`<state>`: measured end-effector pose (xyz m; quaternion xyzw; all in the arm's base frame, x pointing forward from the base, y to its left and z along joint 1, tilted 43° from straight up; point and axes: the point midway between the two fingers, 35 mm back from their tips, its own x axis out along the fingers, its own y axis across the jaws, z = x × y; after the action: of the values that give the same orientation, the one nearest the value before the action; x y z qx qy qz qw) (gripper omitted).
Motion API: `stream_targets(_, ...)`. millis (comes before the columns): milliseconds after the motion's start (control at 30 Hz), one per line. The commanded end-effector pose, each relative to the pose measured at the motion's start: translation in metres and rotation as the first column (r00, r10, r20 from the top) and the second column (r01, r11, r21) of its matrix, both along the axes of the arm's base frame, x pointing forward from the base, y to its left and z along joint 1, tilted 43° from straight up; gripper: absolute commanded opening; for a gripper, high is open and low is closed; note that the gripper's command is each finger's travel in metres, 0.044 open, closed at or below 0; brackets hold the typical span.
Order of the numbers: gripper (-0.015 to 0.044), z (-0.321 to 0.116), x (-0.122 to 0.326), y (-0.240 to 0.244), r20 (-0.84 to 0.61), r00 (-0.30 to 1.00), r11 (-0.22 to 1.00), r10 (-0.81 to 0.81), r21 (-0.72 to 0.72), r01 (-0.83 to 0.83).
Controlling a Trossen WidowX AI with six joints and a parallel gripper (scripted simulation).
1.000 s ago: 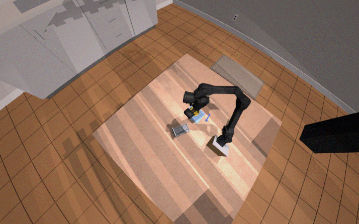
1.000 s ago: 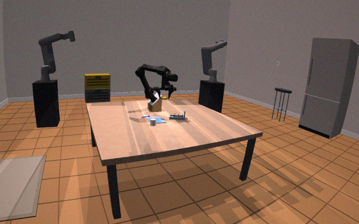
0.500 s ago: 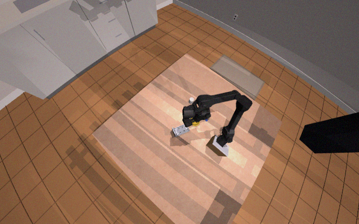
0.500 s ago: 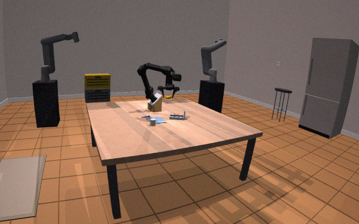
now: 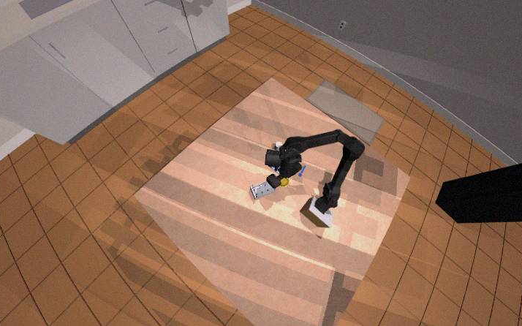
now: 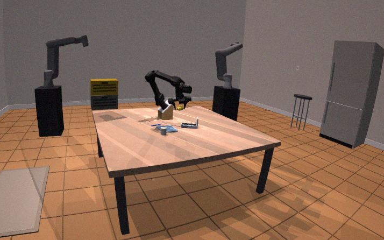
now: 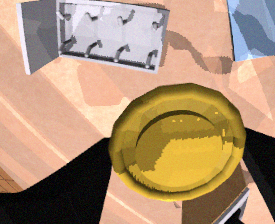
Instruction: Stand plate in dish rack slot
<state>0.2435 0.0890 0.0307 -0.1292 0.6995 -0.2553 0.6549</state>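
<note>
A round yellow plate (image 5: pixel 284 182) (image 6: pixel 180 107) (image 7: pixel 188 165) is held in the air above the table, lying nearly flat. My gripper (image 6: pixel 180 107) (image 7: pixel 176 140) is shut on it, with a black finger against each opposite side of the rim in the wrist view. The dish rack (image 5: pixel 262 191) (image 6: pixel 189 126) (image 7: pixel 38 37) is grey, with two rows of short pegs and a tall panel at one end. It stands on the table at the upper left of the wrist view, apart from the plate. No plate stands in its slots. In the top view the arm hides part of the gripper.
A blue cloth (image 6: pixel 169 129) (image 7: pixel 260 30) lies on the table beside the rack. A whitish cup (image 5: pixel 278 145) (image 6: pixel 163 131) stands at the cloth's edge. A blue spoon-like utensil (image 5: pixel 302 170) (image 6: pixel 155 125) lies nearby. The arm's block-shaped base (image 5: pixel 314 214) (image 6: pixel 165 114) stands on the table.
</note>
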Motion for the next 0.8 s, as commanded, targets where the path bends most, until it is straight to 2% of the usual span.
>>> stream_targets(0, 0.0000, -0.008, -0.004, -0.006, -0.061, 0.998, 0.998, 0.029, 0.055, -0.026)
stream_targets(400, 0.0000, -0.030, -0.007, -0.020, -0.178, 0.968, 0.948, 0.180, 0.294, -0.122)
stream_targets(767, 0.0000, -0.046, -0.007, -0.030, -0.161, 0.921, 0.829, 0.355, 0.510, -0.230)
